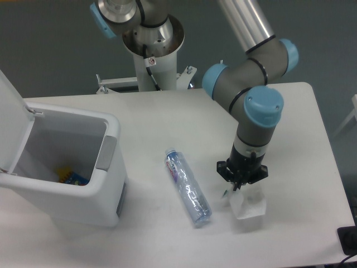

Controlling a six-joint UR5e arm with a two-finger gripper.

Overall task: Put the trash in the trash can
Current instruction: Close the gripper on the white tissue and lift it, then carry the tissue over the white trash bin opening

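A clear crushed plastic water bottle (187, 187) with a blue cap and blue-red label lies on the white table (167, 117), at its middle. A crumpled white paper packet (249, 205) hangs from my gripper above the table, to the bottle's right. My gripper (239, 188) points straight down at the packet's upper left corner. Its fingertips are closed on the packet. The white trash can (109, 192) stands at the left with its flip lid (10, 120) open and a grey push panel (106, 153) on its rim.
Inside the can lies something yellow and blue (71, 177). The arm's base pedestal (152, 56) stands at the table's back edge. A dark object (348, 240) sits at the front right corner.
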